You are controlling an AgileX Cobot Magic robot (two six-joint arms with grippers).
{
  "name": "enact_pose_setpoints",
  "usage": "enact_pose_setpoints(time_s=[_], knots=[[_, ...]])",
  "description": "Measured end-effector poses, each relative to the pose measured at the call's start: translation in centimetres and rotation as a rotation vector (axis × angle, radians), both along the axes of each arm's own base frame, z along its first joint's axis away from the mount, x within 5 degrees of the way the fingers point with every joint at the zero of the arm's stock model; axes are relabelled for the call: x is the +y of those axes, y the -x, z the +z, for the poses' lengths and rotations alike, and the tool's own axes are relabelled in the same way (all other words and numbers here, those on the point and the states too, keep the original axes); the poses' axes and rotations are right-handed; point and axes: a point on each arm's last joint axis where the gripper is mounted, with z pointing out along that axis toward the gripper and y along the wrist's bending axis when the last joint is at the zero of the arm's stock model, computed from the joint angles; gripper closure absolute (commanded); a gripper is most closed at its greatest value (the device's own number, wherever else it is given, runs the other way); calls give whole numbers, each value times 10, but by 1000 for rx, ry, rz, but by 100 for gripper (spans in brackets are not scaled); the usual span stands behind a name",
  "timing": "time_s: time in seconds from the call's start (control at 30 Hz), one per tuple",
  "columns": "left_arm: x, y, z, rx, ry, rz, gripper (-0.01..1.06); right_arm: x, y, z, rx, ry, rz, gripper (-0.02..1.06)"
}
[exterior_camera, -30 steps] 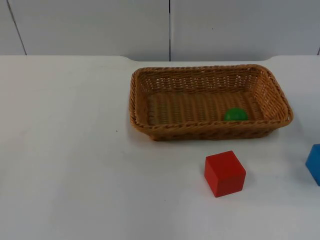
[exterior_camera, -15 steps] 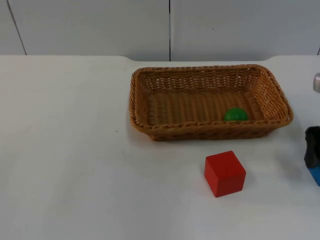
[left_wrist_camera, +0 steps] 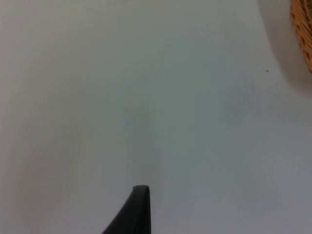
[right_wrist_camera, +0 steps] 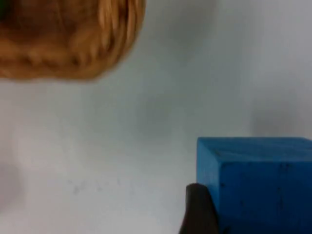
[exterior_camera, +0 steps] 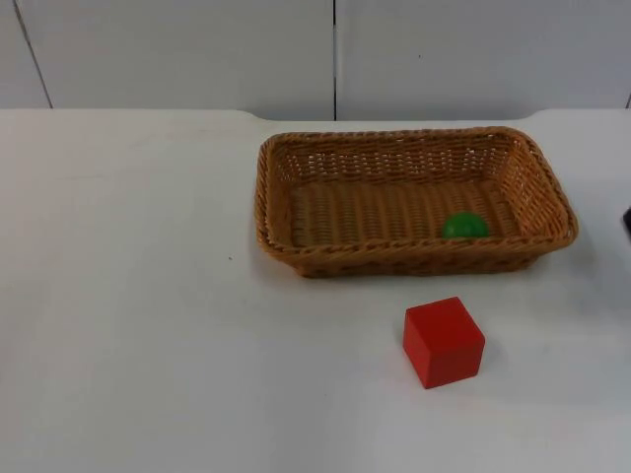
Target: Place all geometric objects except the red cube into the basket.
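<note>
One green ball [exterior_camera: 463, 225] lies inside the wicker basket [exterior_camera: 271, 187], near its front wall toward the right end. The basket sits on the white table [exterior_camera: 128, 296], in front of the grey partition wall [exterior_camera: 177, 49]. A red cube [exterior_camera: 443, 341] stands on the table just in front of the basket, apart from it. In the right wrist view a blue cube [right_wrist_camera: 256, 183] is up against the black fingertip [right_wrist_camera: 197, 212] of the right gripper [right_wrist_camera: 229, 219], with the basket's rim beyond it; the cube appears to be pinched by that gripper, raised off the table near the basket's right end. The left gripper [left_wrist_camera: 134, 214] waits over bare table to the left of the basket, a corner of the rim in its wrist view; whether its fingers are spread or pressed together I cannot tell
</note>
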Motion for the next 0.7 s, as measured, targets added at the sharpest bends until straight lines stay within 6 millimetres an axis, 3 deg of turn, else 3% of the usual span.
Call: enact_pose_setpoints(time_s=[0.2,0.33,0.47,0.53,0.67,0.7], knots=[[0,0,0,0,0,0,0,-6,22,62,-165,-23,-2,105],[0,0,0,0,0,0,0,-8,29,75,-197,-19,9,105],[0,0,0,0,0,0,0,-2,26,71,-166,-37,23,105],[0,0,0,0,0,0,0,13,19,71,-147,-49,83,105],[-1,0,0,1,9,1,0,65,-10,77,-144,-59,222,105],[-1,0,0,1,9,1,0,65,-10,77,-144,-59,222,105]])
